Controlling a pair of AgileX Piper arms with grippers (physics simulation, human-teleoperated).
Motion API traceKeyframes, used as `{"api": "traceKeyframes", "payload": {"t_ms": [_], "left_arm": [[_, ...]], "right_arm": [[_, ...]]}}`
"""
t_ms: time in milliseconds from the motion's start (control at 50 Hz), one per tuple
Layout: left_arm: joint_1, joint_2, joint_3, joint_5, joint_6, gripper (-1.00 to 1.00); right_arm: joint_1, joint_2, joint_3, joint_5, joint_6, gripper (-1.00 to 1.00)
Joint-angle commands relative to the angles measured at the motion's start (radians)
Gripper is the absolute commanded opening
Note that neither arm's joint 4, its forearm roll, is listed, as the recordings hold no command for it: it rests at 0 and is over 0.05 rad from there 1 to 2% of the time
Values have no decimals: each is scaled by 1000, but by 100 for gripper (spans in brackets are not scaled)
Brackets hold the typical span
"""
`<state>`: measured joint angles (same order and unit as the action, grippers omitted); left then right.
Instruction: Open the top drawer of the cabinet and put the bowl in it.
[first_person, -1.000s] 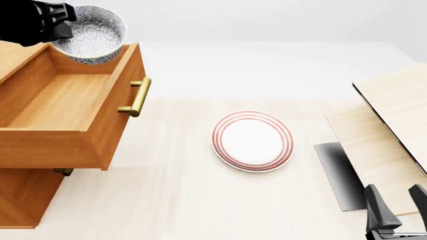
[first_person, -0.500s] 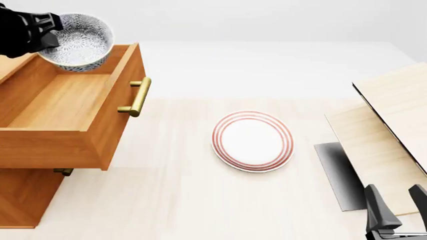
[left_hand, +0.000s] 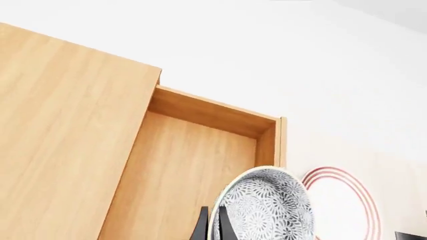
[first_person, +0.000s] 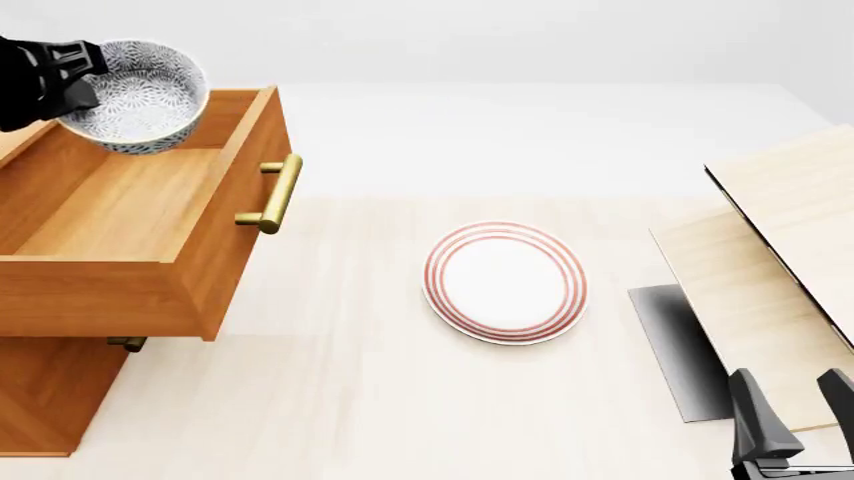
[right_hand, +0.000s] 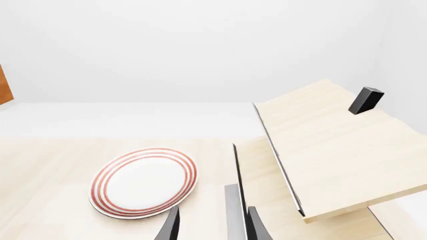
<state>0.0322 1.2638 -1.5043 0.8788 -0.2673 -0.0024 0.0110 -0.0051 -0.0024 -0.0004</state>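
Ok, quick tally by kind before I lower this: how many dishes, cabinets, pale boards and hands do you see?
Dishes: 2, the bowl in the left hand over the open top drawer, and the plate.
Cabinets: 1, the cabinet.
Pale boards: 2, upper and lower.
Hands: 2, with the right hand.
Total: 7.

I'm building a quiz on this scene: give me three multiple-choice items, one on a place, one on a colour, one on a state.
1. Where is the bowl?
A. on the plate
B. held above the top drawer
C. on the table

2. What colour are the plate's rings?
A. red
B. blue
C. green

3. The top drawer is:
A. shut
B. pulled open
C. removed

Answers:
1 B, the left gripper holds it by the rim over the drawer.
2 A, red rings circle the white plate.
3 B, its inside shows.
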Motion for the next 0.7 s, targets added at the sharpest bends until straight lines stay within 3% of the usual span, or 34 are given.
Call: {"api": "traceKeyframes", "payload": {"t_ms": [20, 700], "left_arm": [[26, -15, 35, -24, -6, -100], [65, 13, 109, -110, -37, -100]], "right_arm": [[1, -2, 1, 0, 0, 100], [1, -2, 1, 0, 0, 100]]}}
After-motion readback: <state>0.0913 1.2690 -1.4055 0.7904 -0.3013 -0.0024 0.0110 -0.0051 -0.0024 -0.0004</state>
